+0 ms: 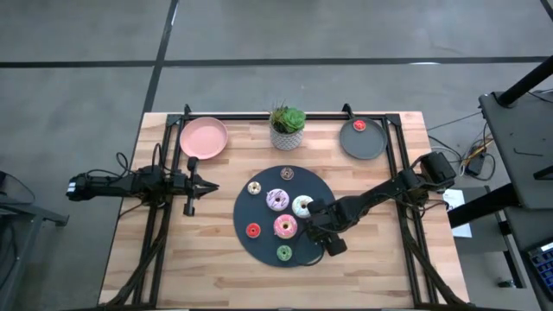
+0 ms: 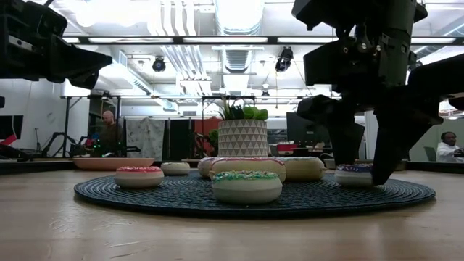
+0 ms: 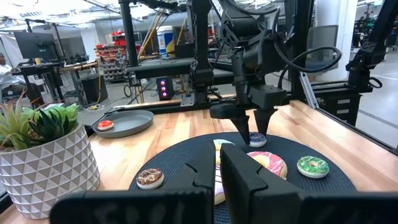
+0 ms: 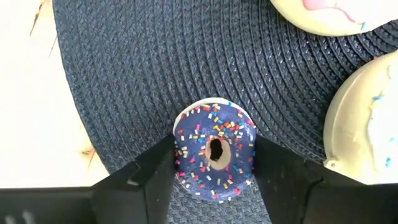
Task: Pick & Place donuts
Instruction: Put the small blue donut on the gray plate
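Donuts lie on the dark woven mat (image 1: 259,212), our landmark on the wooden table (image 1: 155,268). Behind it in the low view we see a workshop with ceiling lights and a seated person. Left of the mat, the left gripper (image 1: 204,185) hangs with jaws together. Beyond the mat stand the pink plate (image 1: 204,137), the potted plant (image 1: 288,128) and the grey plate (image 1: 362,140) carrying a red donut (image 1: 359,125). On the mat we count red (image 1: 253,230), brown (image 1: 255,187), purple-white (image 1: 277,200), pink (image 1: 285,226), green (image 1: 284,252) and white (image 1: 302,206) donuts. At its right edge the right gripper (image 4: 214,162) straddles the blue donut (image 4: 214,148), fingers against its sides.
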Action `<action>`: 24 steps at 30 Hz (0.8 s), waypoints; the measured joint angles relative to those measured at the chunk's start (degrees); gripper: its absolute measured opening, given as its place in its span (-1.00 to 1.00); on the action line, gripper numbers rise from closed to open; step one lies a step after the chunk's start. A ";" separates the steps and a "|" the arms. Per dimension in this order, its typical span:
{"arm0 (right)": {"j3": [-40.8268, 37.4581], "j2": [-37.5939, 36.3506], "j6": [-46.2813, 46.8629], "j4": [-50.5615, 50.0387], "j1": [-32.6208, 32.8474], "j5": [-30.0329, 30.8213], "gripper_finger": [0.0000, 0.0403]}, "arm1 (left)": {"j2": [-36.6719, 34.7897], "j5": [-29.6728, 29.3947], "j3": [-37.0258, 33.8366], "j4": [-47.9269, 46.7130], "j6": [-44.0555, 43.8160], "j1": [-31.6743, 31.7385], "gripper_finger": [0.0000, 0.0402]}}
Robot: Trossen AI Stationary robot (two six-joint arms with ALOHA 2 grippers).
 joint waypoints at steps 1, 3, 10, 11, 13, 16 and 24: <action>0.15 -0.30 0.00 -0.02 -0.04 -0.02 -0.07 | 0.00 -0.02 0.00 0.01 0.02 0.00 -1.00; 0.53 -1.14 -0.02 -0.02 -0.25 -0.06 -0.09 | 0.00 0.00 0.00 -0.01 0.02 0.00 -1.00; 1.00 -6.45 -0.04 -0.28 -2.84 -0.09 -0.09 | 0.00 0.00 0.00 0.01 0.00 -0.04 -1.00; 1.00 -7.23 -0.18 -0.39 -3.43 -0.08 -0.08 | 0.00 0.00 0.00 0.01 0.02 -0.02 -1.00; 1.00 -8.84 -0.48 -1.15 -4.69 -0.06 -0.09 | 0.00 0.00 0.00 0.01 0.02 -0.02 -1.00; 1.00 -10.77 -1.58 -2.85 -7.13 -0.03 -0.09 | 0.00 0.00 0.00 0.01 0.00 -0.02 -1.00; 1.00 -13.52 -3.60 -7.14 -14.90 0.03 -0.09 | 0.07 -0.02 0.00 0.05 0.02 -0.02 -1.00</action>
